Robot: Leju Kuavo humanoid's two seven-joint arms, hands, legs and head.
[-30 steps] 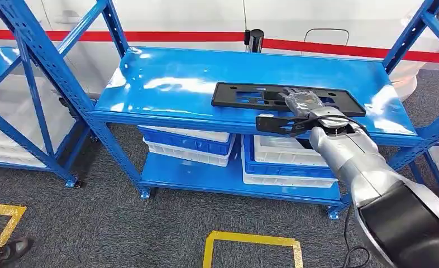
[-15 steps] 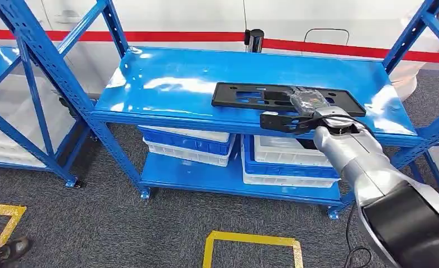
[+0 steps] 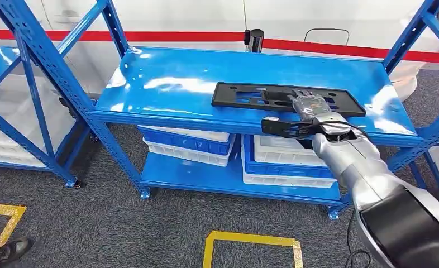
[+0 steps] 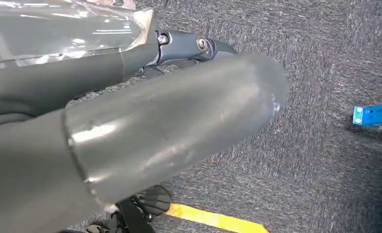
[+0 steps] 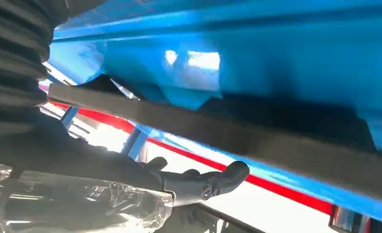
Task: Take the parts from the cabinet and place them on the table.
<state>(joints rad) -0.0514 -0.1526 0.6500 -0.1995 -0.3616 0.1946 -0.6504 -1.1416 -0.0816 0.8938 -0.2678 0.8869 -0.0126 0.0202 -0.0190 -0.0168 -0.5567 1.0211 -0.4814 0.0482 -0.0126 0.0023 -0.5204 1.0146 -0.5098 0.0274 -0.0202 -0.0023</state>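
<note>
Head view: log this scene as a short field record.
part: flat black panel with cut-outs, lying on the top shelf
shelf: blue metal rack, white and blue bins on its lower level
right hand: fingers resting on the panel's right part, wrist camera bracket at the shelf's front edge; grip unclear
left hand: above grey carpet

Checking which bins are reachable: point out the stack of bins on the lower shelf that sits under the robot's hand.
The right-hand stack of bins, directly below the right hand; the other stack sits further left.

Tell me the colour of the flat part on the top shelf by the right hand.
Black; the flat part shows best in the head view, against the blue shelf.
</note>
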